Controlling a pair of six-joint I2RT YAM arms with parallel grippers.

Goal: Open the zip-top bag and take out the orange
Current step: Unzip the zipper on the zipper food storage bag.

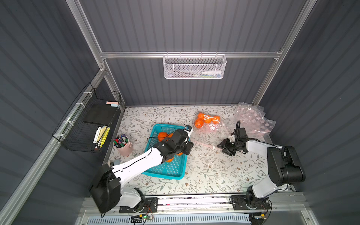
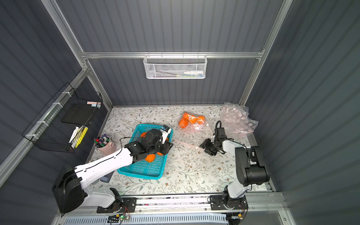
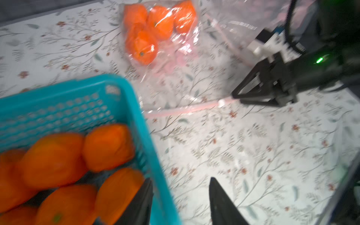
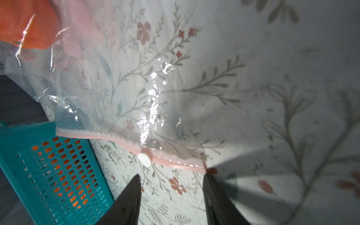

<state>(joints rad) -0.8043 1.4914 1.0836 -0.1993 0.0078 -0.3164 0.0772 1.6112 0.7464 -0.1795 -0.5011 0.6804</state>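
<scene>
The clear zip-top bag (image 1: 207, 129) (image 2: 191, 126) lies flat on the floral table, with several oranges (image 1: 206, 119) (image 3: 148, 31) bunched at its far end. Its pink zip strip (image 4: 116, 139) carries a white slider (image 4: 144, 158) (image 3: 221, 102). My right gripper (image 1: 221, 148) (image 2: 202, 147) (image 4: 171, 175) is open and empty, its tips just short of the slider end of the strip. My left gripper (image 1: 190, 146) (image 3: 180, 179) is open, holds nothing and is passing above the right rim of the teal basket (image 1: 165, 175) (image 3: 124, 83). Several loose oranges (image 3: 52, 159) lie in the basket.
A pink cup of markers (image 1: 123, 145) stands left of the basket. A heap of empty clear bags (image 1: 253, 120) fills the back right corner. A black wire rack (image 1: 87, 120) hangs on the left wall and a white mesh basket (image 1: 193, 67) on the back wall.
</scene>
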